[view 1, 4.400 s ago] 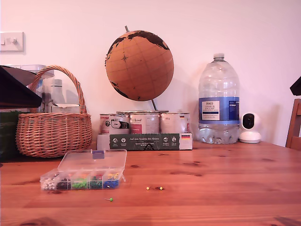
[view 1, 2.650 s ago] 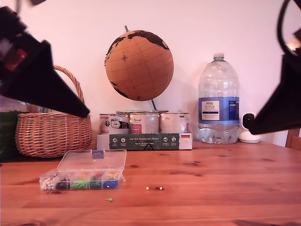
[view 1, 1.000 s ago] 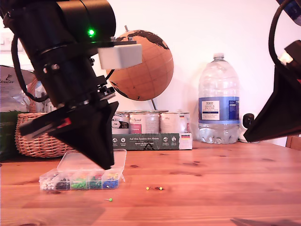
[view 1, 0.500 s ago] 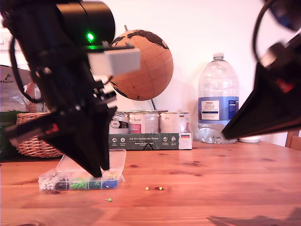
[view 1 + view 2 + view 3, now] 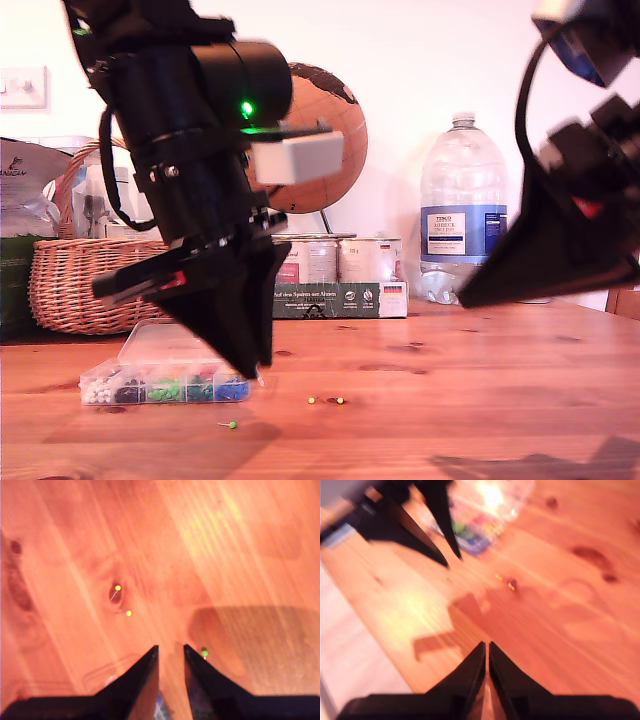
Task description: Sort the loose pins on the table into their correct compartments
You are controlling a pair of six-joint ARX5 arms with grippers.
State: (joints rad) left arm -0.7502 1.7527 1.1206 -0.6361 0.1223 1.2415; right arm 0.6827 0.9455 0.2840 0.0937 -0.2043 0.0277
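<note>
Three loose pins lie on the table (image 5: 420, 380): a green pin (image 5: 204, 652) just beside the tip of one finger of my first gripper (image 5: 170, 650), and two yellow pins (image 5: 123, 600) a little farther ahead of those tips, close together beside a dark knot in the wood. In the exterior view the green pin (image 5: 231, 425) sits below and slightly toward that view's left of my first gripper's point (image 5: 255, 368), and the yellow pair (image 5: 325, 400) lies toward that view's right of it. The compartments (image 5: 165, 386), a low clear box with white, black, green and blue contents, rest on the wood right behind and beneath my first gripper, whose dark fingers partly cover the box's near end. My first gripper hangs above the table with its jaws parted by a narrow gap and nothing between them. My second gripper (image 5: 487, 652) is raised well apart from the pins, its tips nearly pressed together with only a sliver of wood showing between, holding nothing; ahead of it I see the yellow pair (image 5: 505, 581), the box (image 5: 480, 527) and my first gripper's fingers (image 5: 437, 527), all blurred. Behind the box stand a wicker basket (image 5: 85, 285), a globe (image 5: 320, 140), some cans (image 5: 340, 262) and a large water bottle (image 5: 463, 215).
</note>
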